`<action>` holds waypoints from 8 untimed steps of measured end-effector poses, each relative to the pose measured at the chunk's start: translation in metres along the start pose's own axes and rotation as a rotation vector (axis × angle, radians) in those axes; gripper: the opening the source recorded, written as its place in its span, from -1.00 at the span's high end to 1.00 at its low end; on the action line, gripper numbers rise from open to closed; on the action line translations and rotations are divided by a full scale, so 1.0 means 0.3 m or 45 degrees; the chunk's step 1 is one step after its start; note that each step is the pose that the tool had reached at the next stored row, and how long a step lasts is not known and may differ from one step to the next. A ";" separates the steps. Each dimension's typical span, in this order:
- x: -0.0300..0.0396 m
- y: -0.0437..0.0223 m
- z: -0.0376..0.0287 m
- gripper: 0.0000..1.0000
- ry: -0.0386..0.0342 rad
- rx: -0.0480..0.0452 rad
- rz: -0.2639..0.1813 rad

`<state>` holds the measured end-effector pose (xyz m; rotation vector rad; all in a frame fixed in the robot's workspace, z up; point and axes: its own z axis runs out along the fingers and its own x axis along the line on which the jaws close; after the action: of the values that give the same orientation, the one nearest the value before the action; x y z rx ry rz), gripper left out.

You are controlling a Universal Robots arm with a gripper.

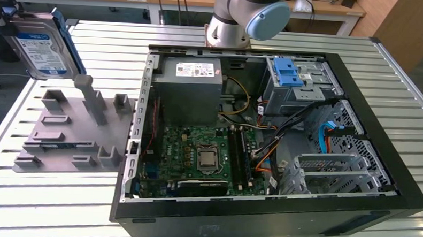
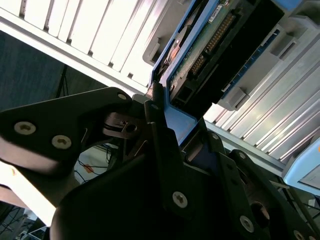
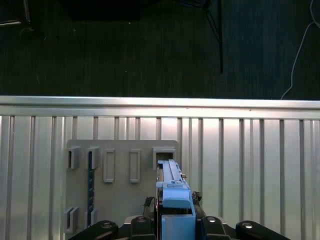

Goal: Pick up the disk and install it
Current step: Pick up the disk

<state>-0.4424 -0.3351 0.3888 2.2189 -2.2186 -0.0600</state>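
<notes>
Exterior view shows the disk (image 1: 41, 47) raised in the air at the exterior view's left, label side facing the camera and slightly tilted, with a blue rail along each long edge. The gripper (image 1: 3, 14) grips it at the upper end. In the second wrist view the gripper (image 2: 182, 132) is clenched on the disk (image 2: 215, 45), one black finger (image 2: 159, 140) pressed against the blue rail on either side, the connector end of the disk facing the camera. In the first wrist view the disk (image 3: 172, 182) is seen edge-on, rising out of the gripper (image 3: 175, 222).

Below the disk lies a grey fixture (image 1: 64, 136) of slots and posts, resting on the slatted metal tabletop (image 1: 36, 207). Just beside the fixture, toward the exterior view's right, lies an open computer case (image 1: 380, 174). Inside it are a motherboard (image 1: 195, 155), a grey power supply (image 1: 191, 88) and a metal drive bay (image 1: 313, 83) carrying a blue latch (image 1: 288, 74).
</notes>
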 end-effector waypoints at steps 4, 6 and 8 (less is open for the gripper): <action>0.000 0.000 -0.009 0.27 0.0000 0.000 0.000; 0.000 0.000 -0.013 0.27 0.0000 0.000 0.000; 0.000 0.001 -0.016 0.27 0.0000 0.000 0.000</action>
<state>-0.4424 -0.3351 0.3937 2.2189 -2.2186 -0.0600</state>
